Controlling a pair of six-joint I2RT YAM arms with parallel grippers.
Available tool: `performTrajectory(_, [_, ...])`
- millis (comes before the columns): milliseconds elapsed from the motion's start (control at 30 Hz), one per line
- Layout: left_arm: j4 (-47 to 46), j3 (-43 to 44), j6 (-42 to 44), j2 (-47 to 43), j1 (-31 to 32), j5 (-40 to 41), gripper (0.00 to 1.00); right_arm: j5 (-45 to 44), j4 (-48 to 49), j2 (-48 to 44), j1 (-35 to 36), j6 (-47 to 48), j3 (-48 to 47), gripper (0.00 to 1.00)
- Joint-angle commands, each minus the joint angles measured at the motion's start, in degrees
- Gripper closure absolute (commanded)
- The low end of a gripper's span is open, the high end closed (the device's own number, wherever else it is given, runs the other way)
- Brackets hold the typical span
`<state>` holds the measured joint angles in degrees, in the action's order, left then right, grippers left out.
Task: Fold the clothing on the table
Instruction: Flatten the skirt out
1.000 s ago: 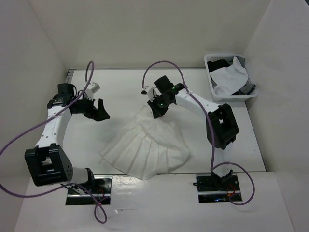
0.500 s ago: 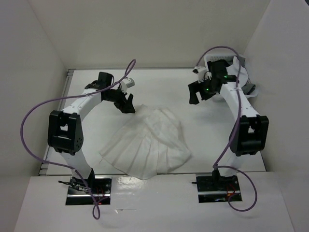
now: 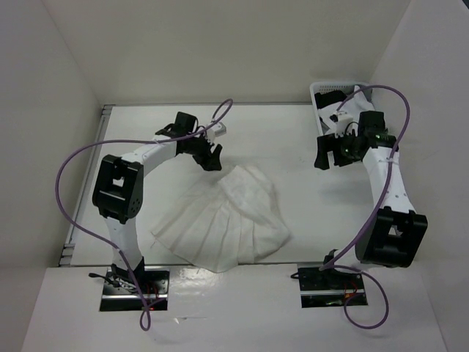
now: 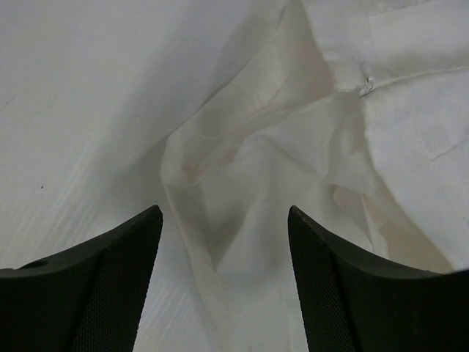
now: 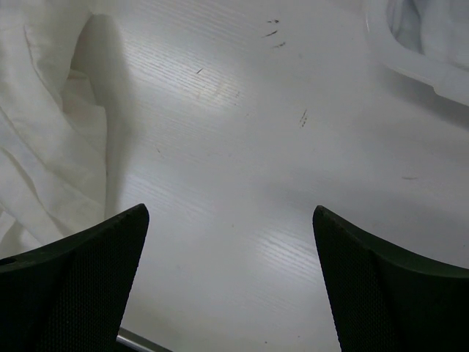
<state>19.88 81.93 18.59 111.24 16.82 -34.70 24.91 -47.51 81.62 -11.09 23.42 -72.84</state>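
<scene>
clothing (image 3: 220, 227): white pleated garment lying flat on the table, centre to near side. It has a fan outline, with the wide hem toward the near edge and the narrow end pointing far. Pleat lines run from the narrow end out to the hem.
clothing, far end (image 4: 293, 147): rumpled, with loose folds and a doubled-over layer; a seam with a small tab shows in the left wrist view.
table (image 3: 146, 158): matte white top with a metal rail along its left edge. The clothing rests on it between the two arm bases and the far wall.
left gripper (image 3: 211, 156): at the far tip of the clothing, reached in from the left.
left gripper, jaws (image 4: 223, 213): apart, nothing pinched; the crumpled narrow end lies in the gap below. Cannot tell whether the fingertips touch the fabric.
right gripper (image 3: 326, 156): right of the clothing and well apart from it, near the basket.
right gripper, jaws (image 5: 229, 209): spread wide over bare tabletop, empty. The clothing's edge (image 5: 44, 110) shows at left in the right wrist view.
basket (image 3: 319, 117): small white slotted plastic, far right corner of the table; its rim (image 5: 410, 66) shows in the right wrist view.
basket contents: plain white cloth (image 3: 352, 114) lying over dark grey garments (image 3: 331, 97).
</scene>
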Motion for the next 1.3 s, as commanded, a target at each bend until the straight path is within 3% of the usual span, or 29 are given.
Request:
performTrajectory(0, [-3.44,3.58,-1.98,2.04,0.14,0.60,0.25,2.24,0.40,-2.17,-1.47,-0.30,0.33,0.04])
performTrajectory(633, [-1.25,2.88,0.48,3.98,0.14,0.60,0.31,6.30,0.92,-3.31,-4.99,-1.35,0.86,0.04])
performTrajectory(1000, [2.01,4.20,2.15,5.65,0.14,-1.78,0.61,6.30,0.92,-3.84,-4.99,-1.36,0.86,0.04])
performTrajectory(1267, [6.04,7.97,3.21,6.18,0.14,-2.92,0.90,6.30,1.45,-4.37,-4.99,-1.36,1.91,0.04])
